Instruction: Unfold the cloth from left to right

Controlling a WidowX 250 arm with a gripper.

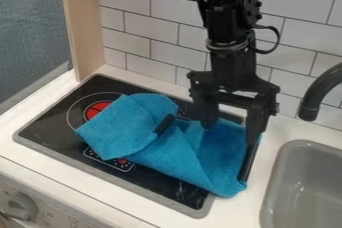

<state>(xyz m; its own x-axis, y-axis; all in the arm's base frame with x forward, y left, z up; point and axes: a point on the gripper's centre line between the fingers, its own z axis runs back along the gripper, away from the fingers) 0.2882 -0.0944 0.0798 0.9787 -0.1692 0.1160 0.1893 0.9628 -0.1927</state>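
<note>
The black gripper point(230, 134) hangs over the right part of the blue cloth point(137, 127), open, with its two fingers apart. Cloth shows between and below the fingers; I cannot tell whether they touch it. The cloth lies diagonally across the black stove top point(53, 122), bunched and folded over itself at the left, with creases through its middle. Its right part reaches the stove's right edge. A short dark piece lies against the middle fold, and a narrow dark strip runs along the cloth's right edge, below the right finger.
The grey sink point(304, 187) is at the right, with a dark faucet point(316, 97) above it. A white tiled wall point(160, 32) stands behind the stove, and a wooden panel point(83, 22) rises at the back left. A knob point(23, 205) is on the front at lower left.
</note>
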